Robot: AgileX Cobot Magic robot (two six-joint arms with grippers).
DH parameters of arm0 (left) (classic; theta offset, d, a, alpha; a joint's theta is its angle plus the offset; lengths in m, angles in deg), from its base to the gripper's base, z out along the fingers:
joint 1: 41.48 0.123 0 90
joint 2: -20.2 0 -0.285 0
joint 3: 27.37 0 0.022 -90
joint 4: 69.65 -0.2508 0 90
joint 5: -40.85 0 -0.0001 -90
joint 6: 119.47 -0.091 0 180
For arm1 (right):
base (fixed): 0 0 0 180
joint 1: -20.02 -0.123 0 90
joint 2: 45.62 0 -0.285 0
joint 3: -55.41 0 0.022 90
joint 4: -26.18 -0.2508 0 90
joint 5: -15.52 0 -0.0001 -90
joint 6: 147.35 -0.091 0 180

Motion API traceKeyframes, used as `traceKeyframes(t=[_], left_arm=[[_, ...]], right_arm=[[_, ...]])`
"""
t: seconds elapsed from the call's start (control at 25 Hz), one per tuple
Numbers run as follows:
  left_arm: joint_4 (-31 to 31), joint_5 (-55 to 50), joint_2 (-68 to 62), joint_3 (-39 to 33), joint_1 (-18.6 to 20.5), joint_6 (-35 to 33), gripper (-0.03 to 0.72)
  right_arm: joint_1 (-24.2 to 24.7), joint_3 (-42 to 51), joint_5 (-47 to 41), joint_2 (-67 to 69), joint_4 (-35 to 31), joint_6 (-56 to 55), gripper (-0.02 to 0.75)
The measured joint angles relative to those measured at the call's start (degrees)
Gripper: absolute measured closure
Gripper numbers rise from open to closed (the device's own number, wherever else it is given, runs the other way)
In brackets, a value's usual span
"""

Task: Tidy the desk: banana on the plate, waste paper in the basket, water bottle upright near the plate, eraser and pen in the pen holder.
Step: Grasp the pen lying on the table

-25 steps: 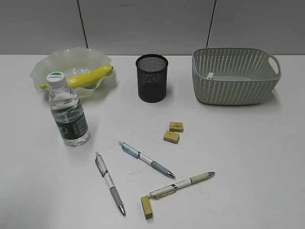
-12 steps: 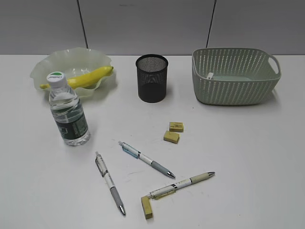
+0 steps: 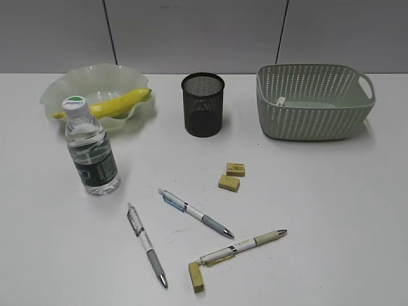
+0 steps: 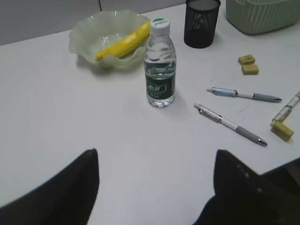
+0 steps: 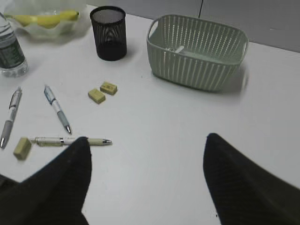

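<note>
The banana (image 3: 121, 102) lies in the plate (image 3: 64, 86) at the back left. In front of it the water bottle (image 3: 92, 150) stands upright. The pen holder (image 3: 203, 104) is at the back centre and the basket (image 3: 312, 102) at the back right; the waste paper (image 3: 280, 101) shows only as a small white bit inside it. Three pens (image 3: 146, 245) (image 3: 194, 212) (image 3: 242, 247) and three erasers (image 3: 235, 169) (image 3: 229, 183) (image 3: 196, 277) lie loose on the desk (image 3: 331, 210). My left gripper (image 4: 157, 154) and right gripper (image 5: 147, 138) hang open over bare desk, both empty and outside the exterior view.
A grey panelled wall runs along the back of the desk. In the right wrist view the nearest pen (image 5: 70, 140) lies partly behind the left fingertip. Bare white tabletop stretches to the right of the pens and in front of the basket.
</note>
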Motion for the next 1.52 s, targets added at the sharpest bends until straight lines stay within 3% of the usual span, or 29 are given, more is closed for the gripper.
traceKeyframes(t=[0.12,0.36,0.8,1.04,1.24,1.52], left_arm=[[0.12,0.88,0.00,-0.76,0.00,-0.02,0.129],[0.18,1.27,0.00,-0.81,0.00,-0.02,0.151],[0.18,1.32,0.00,-0.81,0.00,-0.02,0.174],[0.18,1.32,0.00,-0.81,0.00,-0.02,0.196],[0.18,1.32,0.00,-0.81,0.00,-0.02,0.198],[0.18,1.32,0.00,-0.81,0.00,-0.02,0.206]], right_arm=[[0.00,-1.02,4.62,6.30,-1.44,0.06,0.155],[0.00,-6.70,6.12,24.70,-11.71,9.79,0.155],[-0.55,-24.93,3.75,56.62,-14.61,12.59,0.186],[-7.75,-32.18,3.16,70.46,-15.55,14.68,0.199],[-13.67,-36.39,2.71,80.15,-15.31,14.68,0.253],[-23.35,-43.58,1.11,92.10,-6.50,14.61,0.276]])
